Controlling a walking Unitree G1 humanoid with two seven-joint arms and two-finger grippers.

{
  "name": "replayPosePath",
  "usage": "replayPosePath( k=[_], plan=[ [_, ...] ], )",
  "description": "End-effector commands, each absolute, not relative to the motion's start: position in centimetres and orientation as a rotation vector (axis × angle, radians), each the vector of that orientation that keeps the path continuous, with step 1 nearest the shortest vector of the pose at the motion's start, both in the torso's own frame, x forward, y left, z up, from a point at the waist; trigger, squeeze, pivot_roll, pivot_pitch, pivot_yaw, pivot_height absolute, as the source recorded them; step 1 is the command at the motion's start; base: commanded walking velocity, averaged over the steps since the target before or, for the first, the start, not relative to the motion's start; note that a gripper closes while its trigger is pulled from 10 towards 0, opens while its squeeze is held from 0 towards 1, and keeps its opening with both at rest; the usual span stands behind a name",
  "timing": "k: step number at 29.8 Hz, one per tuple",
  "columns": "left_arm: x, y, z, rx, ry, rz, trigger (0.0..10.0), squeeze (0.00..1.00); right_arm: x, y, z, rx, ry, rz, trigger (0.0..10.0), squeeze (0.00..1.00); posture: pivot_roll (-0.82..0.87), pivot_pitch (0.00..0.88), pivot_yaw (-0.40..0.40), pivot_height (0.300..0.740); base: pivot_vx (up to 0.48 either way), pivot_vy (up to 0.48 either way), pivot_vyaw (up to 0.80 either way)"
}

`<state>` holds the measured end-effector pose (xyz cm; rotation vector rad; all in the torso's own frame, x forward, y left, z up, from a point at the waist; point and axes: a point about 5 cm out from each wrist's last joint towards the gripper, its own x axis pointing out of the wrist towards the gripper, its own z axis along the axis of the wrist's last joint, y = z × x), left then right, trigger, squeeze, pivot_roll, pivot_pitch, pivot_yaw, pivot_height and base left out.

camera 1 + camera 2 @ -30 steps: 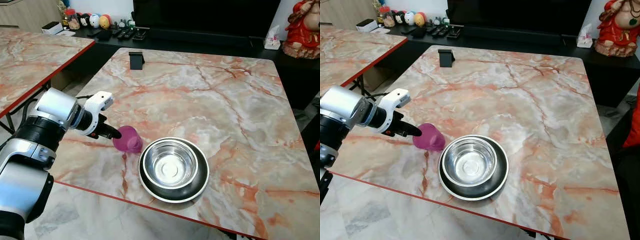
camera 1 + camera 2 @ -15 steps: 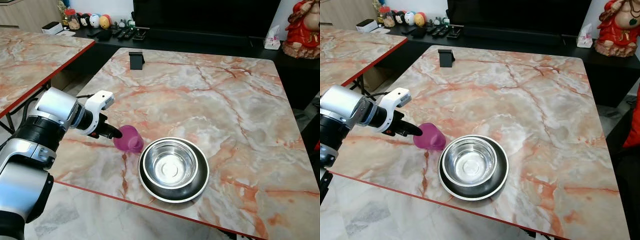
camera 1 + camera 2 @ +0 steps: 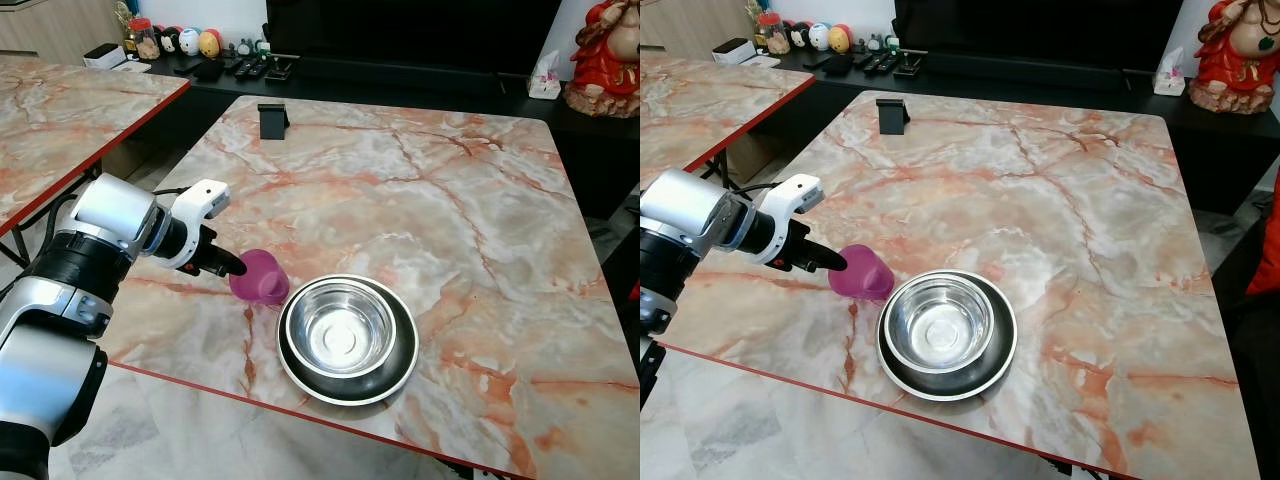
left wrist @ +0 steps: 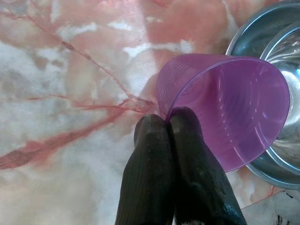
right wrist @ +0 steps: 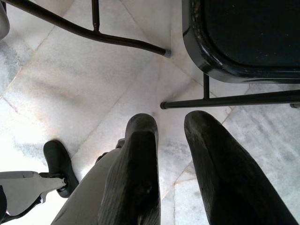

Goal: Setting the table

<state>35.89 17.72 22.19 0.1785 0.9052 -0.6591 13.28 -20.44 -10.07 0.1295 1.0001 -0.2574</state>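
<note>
While the left gripper [image 4: 168, 123] pinches the rim of a purple plastic cup [image 3: 259, 276] with its two black fingers pressed together, one inside the mouth and one outside, the cup lies tilted on its side on the marble-patterned table [image 3: 420, 190], its open end toward the gripper. Its base rests against the edge of a dark plate [image 3: 397, 373] that carries a stainless steel bowl [image 3: 341, 328], both near the table's front edge. At the far side of the table stands a small black stand [image 3: 272, 120]. Beyond it, a dark cabinet [image 3: 420, 78] bears remote controls [image 3: 263, 68], small figurines [image 3: 185, 41] and a tissue pack [image 3: 545, 76]. Hanging idle over a tiled floor [image 5: 70, 84] beside a black chair [image 5: 243, 42], the right gripper [image 5: 171, 124] has its fingers slightly parted and empty.
</note>
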Motion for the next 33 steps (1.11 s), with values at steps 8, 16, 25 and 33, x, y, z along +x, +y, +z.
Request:
replayPosePath(
  k=[8, 16, 25, 33],
  plan=[
    [35.70, 17.70, 22.23, 0.190, 0.917, -0.655, 10.0, 0.00, 12.93, -20.39, -10.20, 0.138, 1.010, -0.266, 10.0, 0.00, 0.07, 0.000, 0.045, 0.740, 0.000, 0.000, 0.00],
    [35.53, 17.55, 22.07, 0.184, 0.923, -0.659, 10.0, 0.00, 12.86, -20.37, -10.23, 0.137, 1.012, -0.266, 10.0, 0.00, 0.07, 0.000, 0.045, 0.740, 0.000, 0.000, 0.00],
    [35.48, 17.44, 21.95, 0.177, 0.917, -0.661, 10.0, 0.00, 12.85, -20.38, -10.23, 0.135, 1.013, -0.264, 10.0, 0.00, 0.07, 0.000, 0.043, 0.740, 0.000, 0.000, 0.00],
    [35.58, 17.09, 22.07, 0.145, 0.884, -0.664, 10.0, 0.00, 12.88, -20.40, -10.22, 0.134, 1.013, -0.263, 10.0, 0.00, 0.07, 0.000, 0.042, 0.740, 0.000, 0.000, 0.00]
  ],
)
